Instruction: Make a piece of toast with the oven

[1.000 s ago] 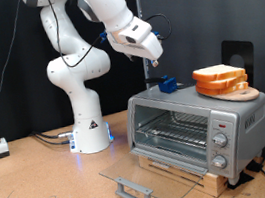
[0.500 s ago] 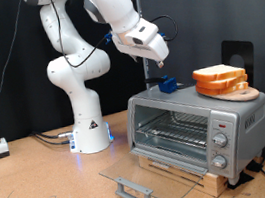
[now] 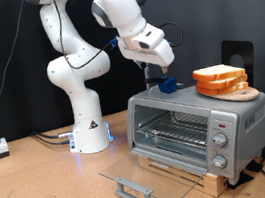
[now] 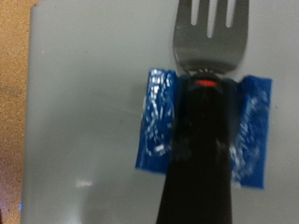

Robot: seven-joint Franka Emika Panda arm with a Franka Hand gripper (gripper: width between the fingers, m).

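I saw gripper (image 3: 163,71) above oven (image 3: 197,124) roof — finger state unclear; fork (image 4: 207,56) might slip — door (image 3: 145,175) open.

Fork (image 4: 210,37) tines cut off at wrist view's edge, handle blurred; gripper (image 3: 165,73) fingertips open.

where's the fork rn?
The fork rests in a blue holder on the oven top, toward the exterior view's left of the bread stack, directly below the gripper.

Fork (image 4: 207,37) over blue tape (image 4: 159,121)
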